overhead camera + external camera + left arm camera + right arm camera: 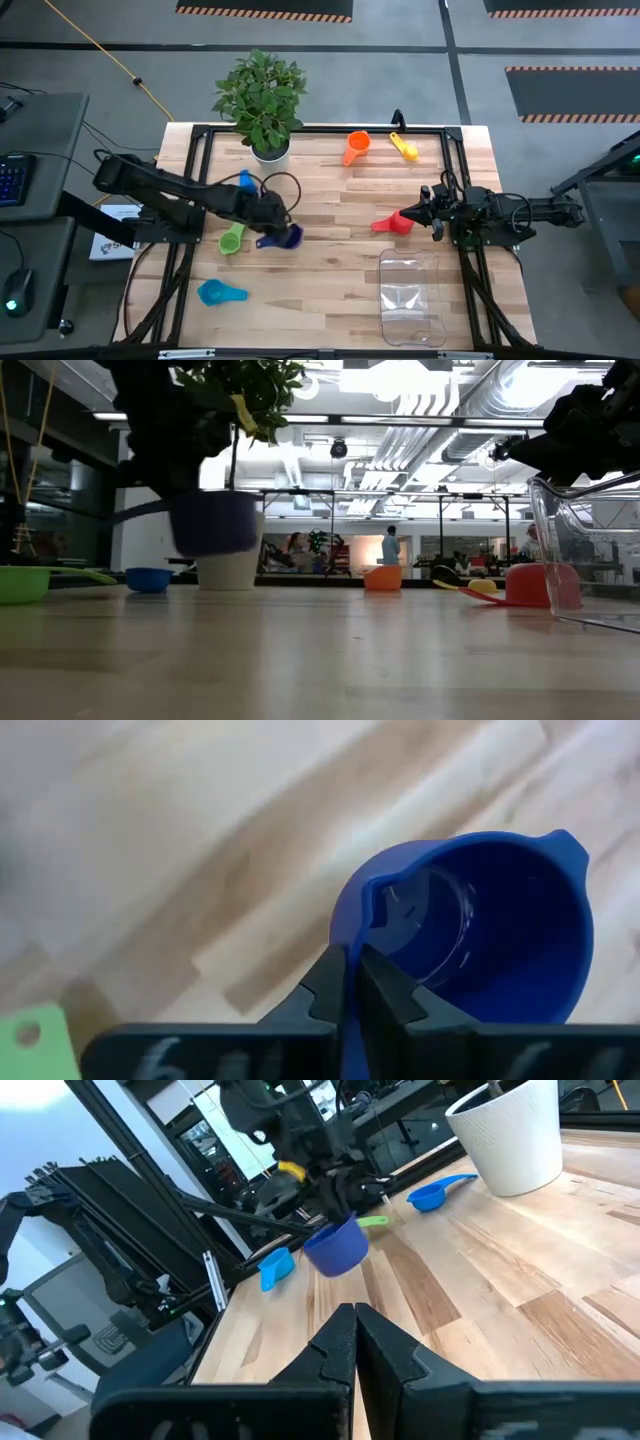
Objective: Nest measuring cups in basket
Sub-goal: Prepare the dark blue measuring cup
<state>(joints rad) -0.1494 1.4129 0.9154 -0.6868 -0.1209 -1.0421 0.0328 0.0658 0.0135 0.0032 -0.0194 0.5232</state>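
Observation:
The dark blue measuring cup [290, 237] hangs above the table left of centre, with my left gripper [272, 228] shut on it. The low view shows this cup [213, 522] off the wood. A green cup [232, 240] lies just left of it. Light blue cups [245, 180] lie at the near left [220, 292] and by the plant pot. Orange [357, 147] and yellow [405, 148] cups lie at the far side, and a red cup [395, 222] lies right of centre. The clear basket [412, 298] stands at the near right. My right gripper [425, 206] is shut, above the table beside the red cup. My left gripper pinches the dark blue cup's thin wall between its two fingers [322, 988] at the rim, one finger inside the bowl and one outside. The fingers slant down from the table's left. The cup is lifted clear of the table.
A white pot [270, 152] with a leafy plant stands at the far edge, left of centre. Black frame rails [195, 190] run along the table's left, right and far sides. Bare wood [330, 270] lies between the held cup and the basket.

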